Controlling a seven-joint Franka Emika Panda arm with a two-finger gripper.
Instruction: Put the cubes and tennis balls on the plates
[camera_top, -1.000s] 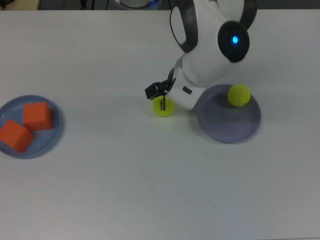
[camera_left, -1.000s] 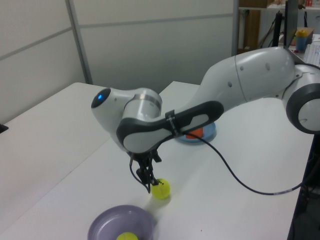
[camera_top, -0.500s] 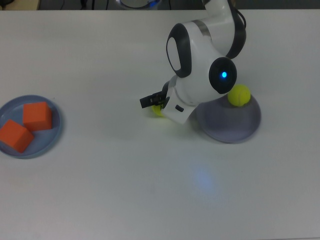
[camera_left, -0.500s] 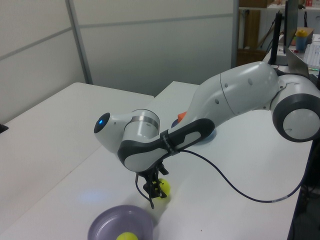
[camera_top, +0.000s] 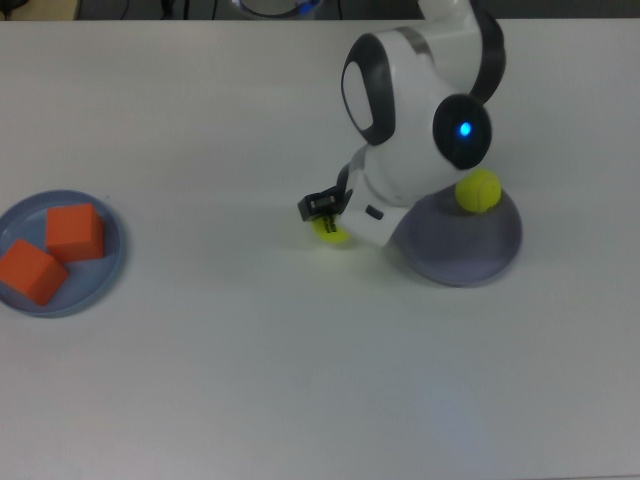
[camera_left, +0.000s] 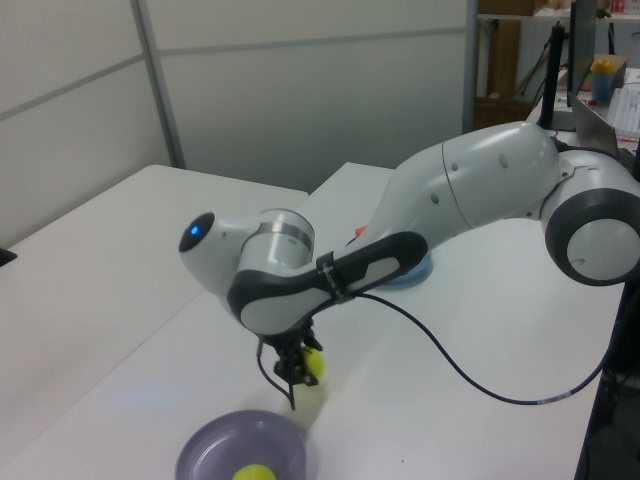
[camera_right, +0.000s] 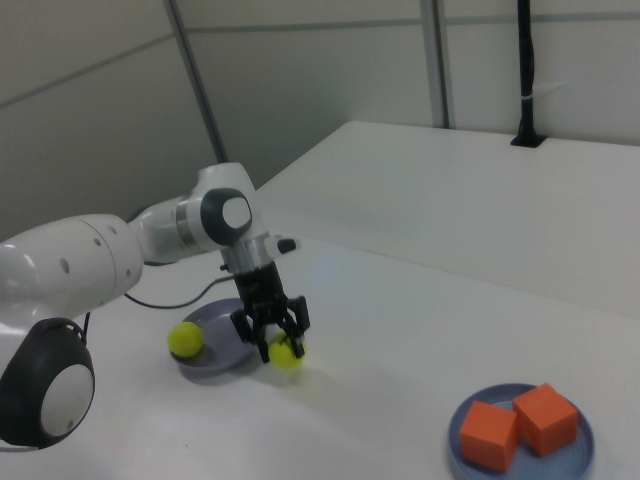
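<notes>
Gripped only a moment ago, the printed tennis ball (camera_right: 285, 351) (pinched in the jaws) now awaits the lavender plate (camera_top: 470, 250) at the top view's centre right.

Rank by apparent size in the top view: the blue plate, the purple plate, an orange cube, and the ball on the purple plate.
1. Purple plate and blue plate: they look about alike, and the arm hides part of the purple one.
2. Orange cube.
3. Ball on the purple plate, smallest.
</notes>
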